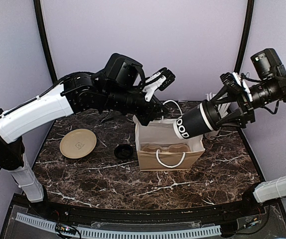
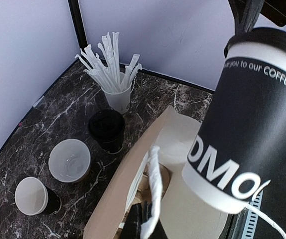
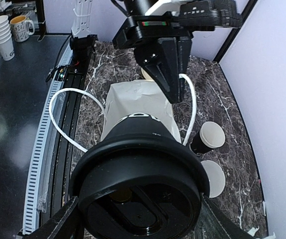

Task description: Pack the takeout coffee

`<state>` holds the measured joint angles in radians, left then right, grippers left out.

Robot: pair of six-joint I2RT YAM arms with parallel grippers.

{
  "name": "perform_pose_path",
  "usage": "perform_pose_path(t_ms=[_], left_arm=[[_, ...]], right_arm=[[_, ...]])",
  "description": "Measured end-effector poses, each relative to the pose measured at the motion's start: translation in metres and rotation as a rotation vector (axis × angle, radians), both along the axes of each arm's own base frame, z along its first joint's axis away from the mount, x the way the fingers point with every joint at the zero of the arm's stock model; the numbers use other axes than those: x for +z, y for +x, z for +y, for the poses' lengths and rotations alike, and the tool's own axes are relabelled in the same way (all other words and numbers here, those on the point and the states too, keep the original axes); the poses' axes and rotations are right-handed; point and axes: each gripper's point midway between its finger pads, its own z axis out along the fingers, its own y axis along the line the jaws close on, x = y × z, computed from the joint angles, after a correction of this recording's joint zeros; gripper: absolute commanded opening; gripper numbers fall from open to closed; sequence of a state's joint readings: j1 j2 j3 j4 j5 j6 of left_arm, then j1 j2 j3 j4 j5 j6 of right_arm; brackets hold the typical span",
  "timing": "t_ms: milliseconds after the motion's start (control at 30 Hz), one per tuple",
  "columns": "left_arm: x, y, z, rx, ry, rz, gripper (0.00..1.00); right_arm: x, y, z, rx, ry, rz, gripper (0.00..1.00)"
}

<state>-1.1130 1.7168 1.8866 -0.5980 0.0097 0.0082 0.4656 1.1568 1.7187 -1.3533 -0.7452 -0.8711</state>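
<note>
**Lidded cup poised at the bag mouth.** The right fingers (image 3: 58,224) clasp the lid end of a black paper coffee cup with white lettering and a black dome lid (image 1: 195,123). The cup lies almost on its side, base leading, just above the right rim of the open brown paper carrier bag with white cord handles (image 1: 148,159). The left fingers (image 3: 170,82) are pinched together on the bag's rear cord handle, apparently propping the mouth open. What looks like a brown cardboard cup tray (image 1: 165,148) sits inside the bag.

Hazards, as judged:
- (a) The cup is far from upright, so a loosely seated lid may leak or pop off.
- (b) The leading base may catch the bag's rim or a cord handle, folding the wall inward or dragging the bag across the dark marble-patterned table (image 1: 108,174).
- (c) If the left pinch slips, the mouth may sag shut beneath the cup.
- (d) Released while tilted, or off a tray well, the cup may topple inside the bag.

A second lidded black cup (image 2: 106,128) stands on the table behind the bag, not yet packed.
</note>
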Motion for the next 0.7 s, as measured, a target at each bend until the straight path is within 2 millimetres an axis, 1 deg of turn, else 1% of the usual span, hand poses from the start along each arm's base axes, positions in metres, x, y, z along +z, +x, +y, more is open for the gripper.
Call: perform_pose_path(t_ms=[100,333,400,567,633,700], left_arm=[[0.003,0.002,0.001,0.024,-0.01,0.006,0.0],[0.016,0.004,0.002,0.052,-0.051,0.025,0.0],[0.017,0.004,0.002,0.06,-0.053,0.03,0.0],[0.013,0.004,0.004,0.074,-0.049,0.055,0.0],[0.012,0.003,0.004,0.075,-0.047,0.062,0.0],[0.012,0.002,0.003,0.072,-0.051,0.07,0.0]], right_arm=[[-0.009,0.002,0.015,0.028,-0.046,-0.006,0.58],[-0.038,0.019,0.048,0.018,-0.203,-0.064,0.58],[-0.043,0.025,0.056,0.016,-0.252,-0.092,0.58],[-0.047,0.041,0.075,0.007,-0.366,-0.194,0.57],[-0.053,0.042,0.078,0.008,-0.406,-0.215,0.56],[-0.063,0.042,0.08,0.006,-0.472,-0.239,0.56]])
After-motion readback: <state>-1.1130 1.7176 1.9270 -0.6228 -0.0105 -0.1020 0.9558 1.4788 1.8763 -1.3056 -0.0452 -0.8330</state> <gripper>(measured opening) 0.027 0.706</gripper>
